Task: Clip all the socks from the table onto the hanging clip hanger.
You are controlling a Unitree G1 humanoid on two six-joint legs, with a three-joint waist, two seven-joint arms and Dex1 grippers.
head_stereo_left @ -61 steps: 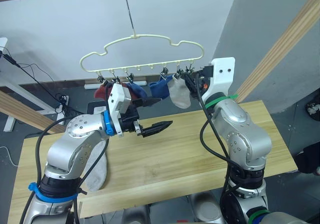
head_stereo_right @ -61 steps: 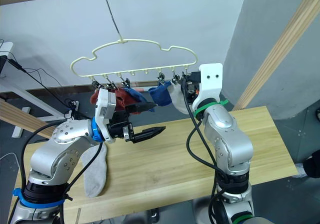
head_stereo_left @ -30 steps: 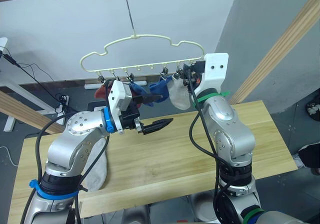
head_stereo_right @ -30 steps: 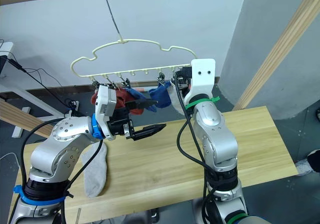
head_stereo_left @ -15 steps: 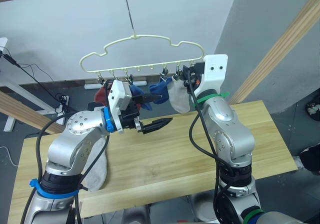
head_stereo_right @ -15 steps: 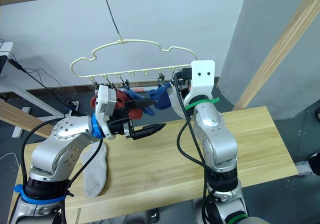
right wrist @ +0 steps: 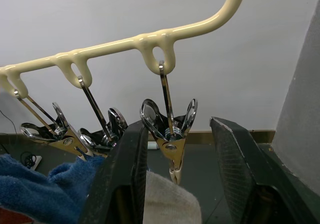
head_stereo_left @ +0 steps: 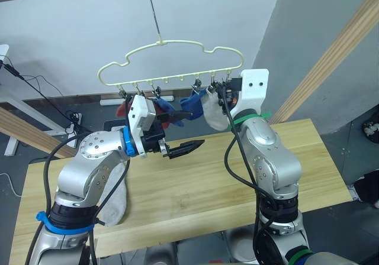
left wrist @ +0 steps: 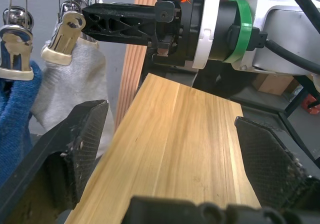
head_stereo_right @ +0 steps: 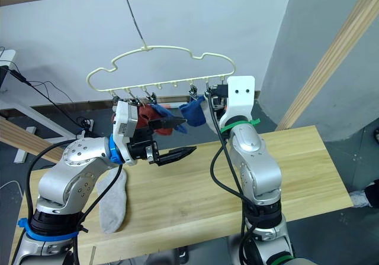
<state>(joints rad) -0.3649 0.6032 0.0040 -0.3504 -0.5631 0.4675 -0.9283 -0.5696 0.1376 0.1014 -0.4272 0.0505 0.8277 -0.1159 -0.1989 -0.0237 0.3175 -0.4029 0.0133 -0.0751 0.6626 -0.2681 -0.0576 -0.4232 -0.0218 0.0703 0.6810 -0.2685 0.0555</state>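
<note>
The last grey sock [head_stereo_right: 112, 203] lies flat on the table [head_stereo_right: 195, 194], below and to the left of the clip hanger [head_stereo_left: 172, 61], where the other socks already hang. It looks light and limp, so it should be pinched at the cuff, where the fabric bunches. The left gripper [head_stereo_left: 183, 135] hovers spread and empty under the hanger. The right gripper [right wrist: 175, 134] sits parted around the hanger's end clip [right wrist: 170, 129], gripping nothing.
</note>
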